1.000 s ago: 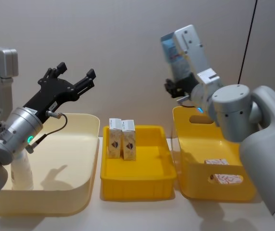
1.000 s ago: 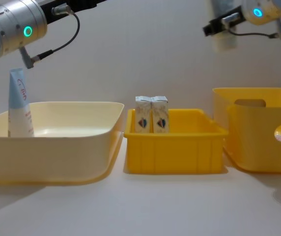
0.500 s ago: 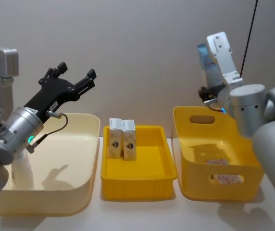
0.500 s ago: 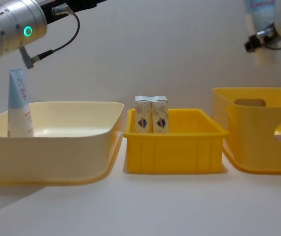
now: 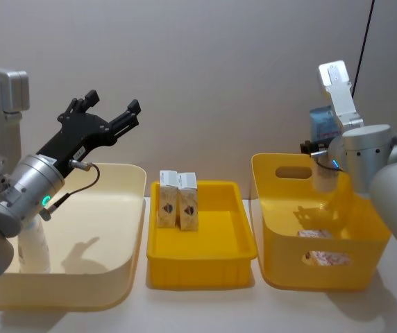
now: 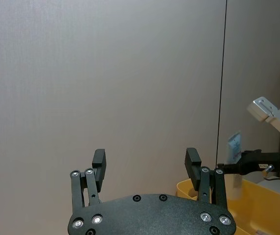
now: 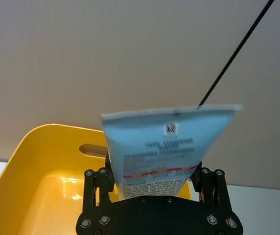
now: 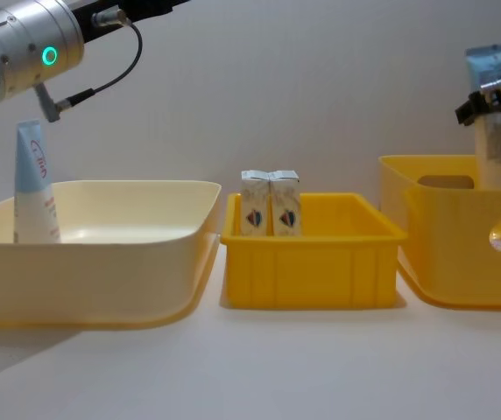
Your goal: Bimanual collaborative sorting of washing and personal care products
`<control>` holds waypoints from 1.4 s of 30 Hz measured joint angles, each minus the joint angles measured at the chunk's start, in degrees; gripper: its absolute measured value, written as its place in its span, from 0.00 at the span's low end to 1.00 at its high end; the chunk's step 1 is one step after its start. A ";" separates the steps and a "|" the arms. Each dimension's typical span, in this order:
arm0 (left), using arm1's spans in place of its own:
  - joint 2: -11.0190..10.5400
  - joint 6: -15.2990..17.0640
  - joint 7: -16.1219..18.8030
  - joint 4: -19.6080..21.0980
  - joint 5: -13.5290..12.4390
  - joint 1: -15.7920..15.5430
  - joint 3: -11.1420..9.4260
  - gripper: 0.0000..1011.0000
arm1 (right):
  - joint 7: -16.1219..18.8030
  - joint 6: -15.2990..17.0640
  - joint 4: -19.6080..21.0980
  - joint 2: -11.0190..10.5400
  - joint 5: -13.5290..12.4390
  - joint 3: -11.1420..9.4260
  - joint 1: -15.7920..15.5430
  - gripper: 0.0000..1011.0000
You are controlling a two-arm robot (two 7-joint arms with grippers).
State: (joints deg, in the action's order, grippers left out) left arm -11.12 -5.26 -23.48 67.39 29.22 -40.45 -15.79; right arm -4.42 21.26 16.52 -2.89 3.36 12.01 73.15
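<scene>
1. Head view first: my right gripper [image 5: 321, 148] is opening to let go of a squeeze tube [image 5: 321, 156], blue end up, over the back of the tall yellow bin [image 5: 316, 232]. Small packs [image 5: 321, 257] lie on that bin's floor, so I judge it a drop spot. My left gripper [image 5: 106, 116] hangs above the cream bin [image 5: 80, 236], fingers spread on nothing, clear of the work. A second tube [image 5: 32, 246] stands at that bin's near left corner, and two white cartons [image 5: 178, 199] stand upright, touching, at the back of the middle yellow tray [image 5: 198, 246].

2. Left wrist view: both black fingers [image 6: 193, 164] stand wide apart against the wall, nothing between them. Farther off, the right arm carries its tube above the yellow bin's rim.

3. Right wrist view: the tube's flat crimped end points up and my jaws are opening on both sides of its lower body, as it hangs straight over the bin's opening.

4. Chest view: the tube's lower end sits behind the bin wall, level with the rim. Release is already under way, I reckon.
</scene>
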 joint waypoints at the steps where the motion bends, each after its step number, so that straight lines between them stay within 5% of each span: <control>1: 0.00 0.00 0.00 0.00 0.00 0.00 0.00 0.99 | -0.07 -0.20 -0.69 0.06 -0.01 -0.09 0.28 0.87; 7: 0.00 0.00 0.00 0.00 0.00 0.00 0.00 0.99 | -0.52 -1.35 -4.62 0.31 -0.06 -0.61 2.14 0.99; 23: 0.00 0.00 0.00 0.00 0.00 0.00 0.00 0.99 | -1.06 -2.71 -9.48 0.64 -0.17 -1.25 4.38 0.99; 42: 0.00 0.00 0.00 0.00 0.00 0.00 0.00 0.99 | -1.18 -3.08 -10.78 0.74 -0.17 -1.43 4.97 0.99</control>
State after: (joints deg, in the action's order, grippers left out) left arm -11.12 -5.26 -23.48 67.39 29.22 -40.45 -15.79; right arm -5.61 18.18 5.74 -2.16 3.19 10.58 78.13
